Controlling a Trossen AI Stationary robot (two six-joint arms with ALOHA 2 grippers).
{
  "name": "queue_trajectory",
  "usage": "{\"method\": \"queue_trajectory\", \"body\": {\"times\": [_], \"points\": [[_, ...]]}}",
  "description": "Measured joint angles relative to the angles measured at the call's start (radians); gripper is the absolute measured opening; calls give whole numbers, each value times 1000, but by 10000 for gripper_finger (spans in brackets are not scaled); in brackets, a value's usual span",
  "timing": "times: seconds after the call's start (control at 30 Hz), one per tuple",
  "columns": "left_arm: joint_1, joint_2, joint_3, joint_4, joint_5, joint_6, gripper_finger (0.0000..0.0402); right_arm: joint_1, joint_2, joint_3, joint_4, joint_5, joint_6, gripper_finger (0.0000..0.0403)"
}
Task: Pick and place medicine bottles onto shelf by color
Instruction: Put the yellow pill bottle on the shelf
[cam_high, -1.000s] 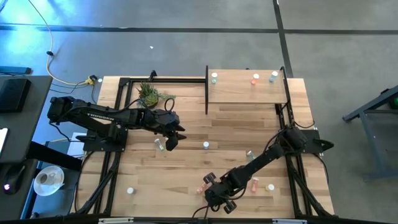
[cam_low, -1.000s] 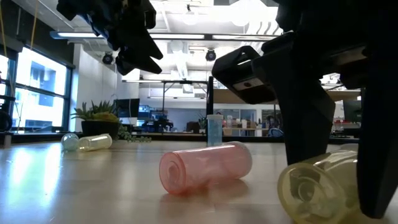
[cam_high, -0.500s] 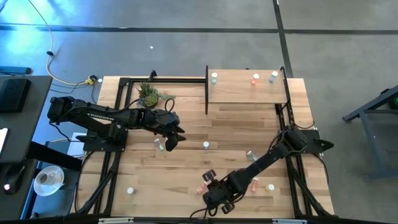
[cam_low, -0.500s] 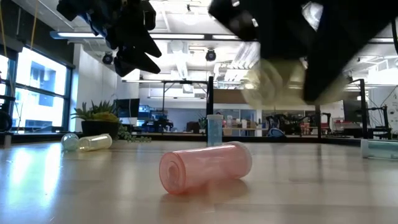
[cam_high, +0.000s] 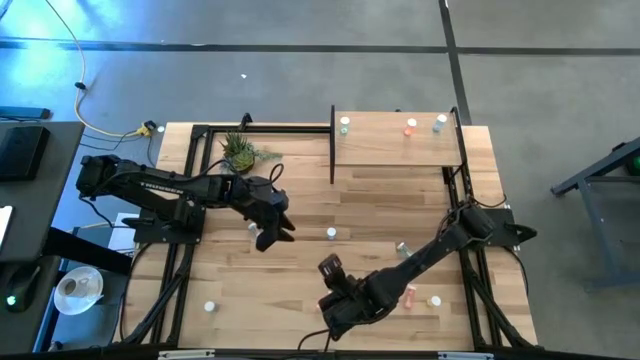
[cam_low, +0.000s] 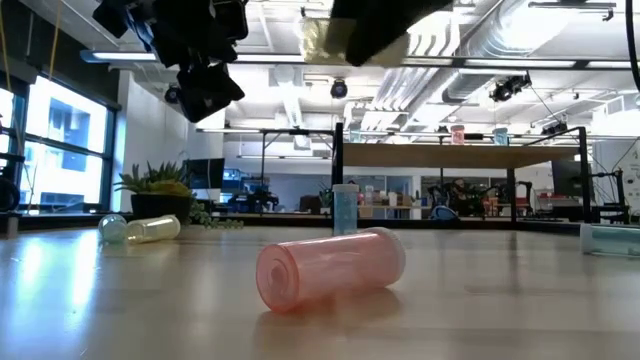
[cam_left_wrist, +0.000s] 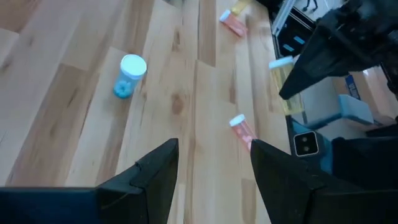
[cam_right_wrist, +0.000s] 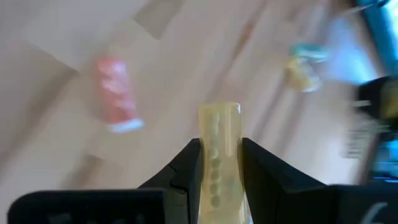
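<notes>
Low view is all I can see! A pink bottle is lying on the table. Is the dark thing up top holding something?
Observer: Yes. The right gripper is shut on a yellow bottle, lifted off the table.
Operator: And the other arm?
Observer: The left gripper is open and empty, above the table.
Operator: Any more pink ones?
Observer: A second pink bottle lies beside the right arm.

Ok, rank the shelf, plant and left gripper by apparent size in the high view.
1. Shelf, clearly largest.
2. Left gripper.
3. Plant.
</notes>
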Motion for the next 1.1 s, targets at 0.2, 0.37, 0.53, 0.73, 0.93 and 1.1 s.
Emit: {"method": "queue_trajectory", "body": {"times": [0.2, 0.37, 0.53, 0.73, 0.93, 1.1], "points": [[-33, 0, 0, 31, -1, 0, 192, -27, 0, 5, 3, 179, -159, 80], [-73, 0, 0, 57, -30, 8, 192, -63, 0, 4, 4, 279, -243, 80], [-99, 0, 0, 58, -79, 71, 192, -95, 0, 4, 7, 326, -349, 80], [-101, 0, 0, 63, -116, 63, 192, -118, 0, 4, 41, 387, -483, 80], [-100, 0, 0, 62, -152, 60, 192, -117, 0, 4, 119, 473, -675, 80], [-101, 0, 0, 83, -147, 78, 192, -117, 0, 4, 157, 496, -761, 80]]}}
